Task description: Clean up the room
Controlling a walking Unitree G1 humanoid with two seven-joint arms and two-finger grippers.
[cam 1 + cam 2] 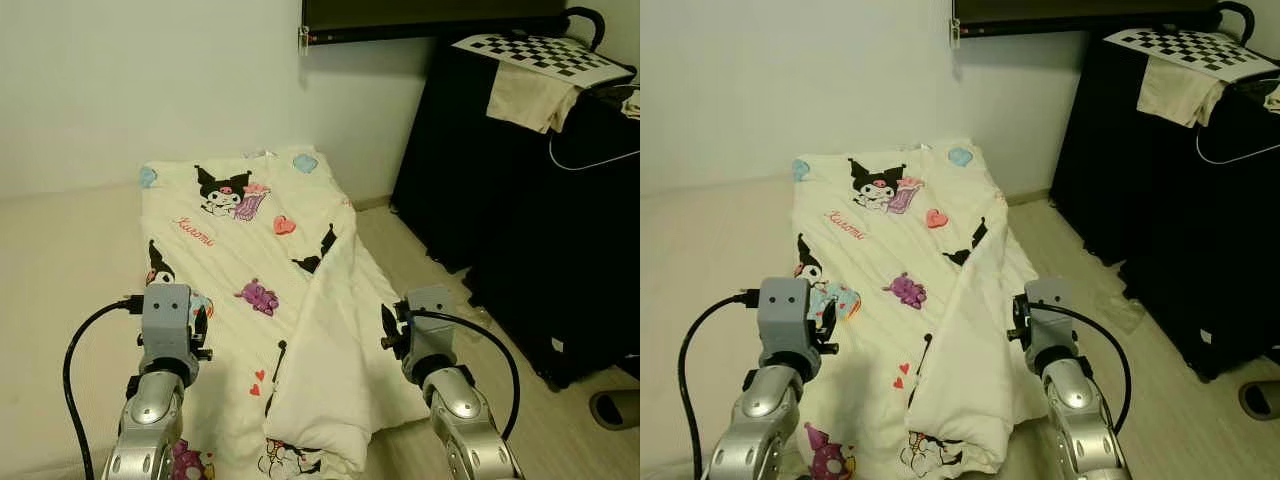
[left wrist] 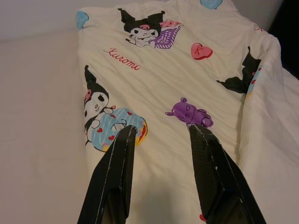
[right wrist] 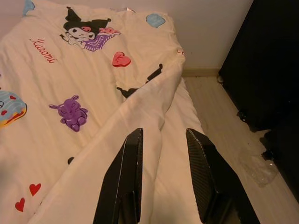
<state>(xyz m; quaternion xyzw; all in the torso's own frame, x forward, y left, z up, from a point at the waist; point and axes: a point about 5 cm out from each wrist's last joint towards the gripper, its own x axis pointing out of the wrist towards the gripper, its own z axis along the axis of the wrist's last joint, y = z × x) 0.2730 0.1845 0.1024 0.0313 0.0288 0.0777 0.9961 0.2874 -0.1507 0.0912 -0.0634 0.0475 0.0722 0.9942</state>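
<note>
A cream blanket [image 1: 240, 260] printed with cartoon figures and hearts lies spread over a low mattress [image 1: 60, 300] on the floor. Its right side is folded back over itself, making a thick ridge [image 1: 325, 350] that runs toward me. My left gripper [image 2: 161, 135] is open above the blanket's left part, near a blue printed patch [image 2: 117, 128]. My right gripper [image 3: 163, 140] is open just above the folded ridge [image 3: 140, 135]. Neither holds anything. Both wrists [image 1: 168, 320] [image 1: 425, 330] are raised in front of me.
A tall black cabinet [image 1: 520, 220] stands on the right with a checkerboard sheet [image 1: 545, 52] and a cream cloth [image 1: 530, 98] on top. A clear plastic wrapper [image 3: 257, 165] lies on the wood floor beside the mattress. A slipper [image 1: 615, 408] sits at the far right.
</note>
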